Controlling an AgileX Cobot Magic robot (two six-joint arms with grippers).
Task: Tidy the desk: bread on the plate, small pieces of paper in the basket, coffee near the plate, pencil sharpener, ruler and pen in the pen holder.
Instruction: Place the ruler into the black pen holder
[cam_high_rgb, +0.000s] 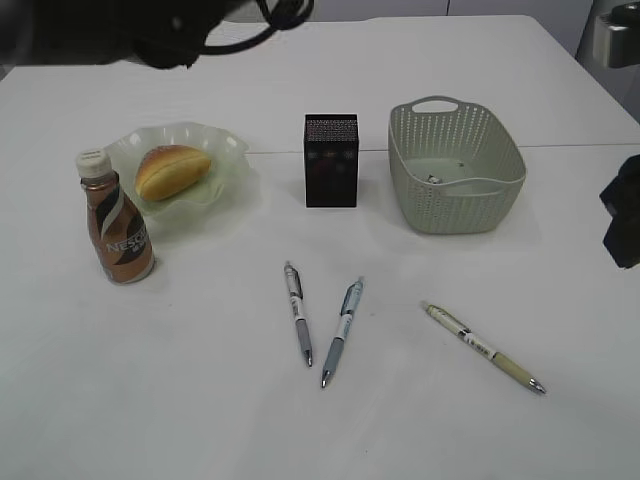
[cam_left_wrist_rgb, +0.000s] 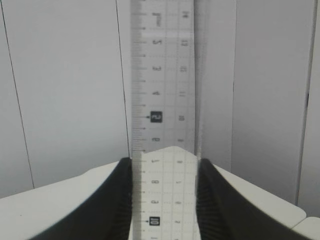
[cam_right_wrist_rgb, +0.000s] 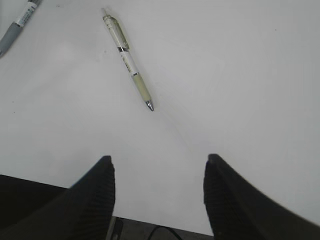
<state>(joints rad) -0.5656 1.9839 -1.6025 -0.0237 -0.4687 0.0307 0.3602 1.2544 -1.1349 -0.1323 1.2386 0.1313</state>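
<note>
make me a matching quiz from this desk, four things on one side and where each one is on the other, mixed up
Things
1. bread
2. coffee
3. ruler
4. cream pen

Places
A. clamped upright in the left hand
B. lying on the desk in front of the basket
C. on the plate
D. standing just in front of the plate, on its left side

Pairs: 1-C, 2-D, 3-A, 4-B

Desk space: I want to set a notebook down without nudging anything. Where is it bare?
The near-left desk is bare, in front of the coffee and left of the two grey pens. The strip behind the pen holder and basket is bare too. The middle is crowded with pens, including the yellow pen.
</note>
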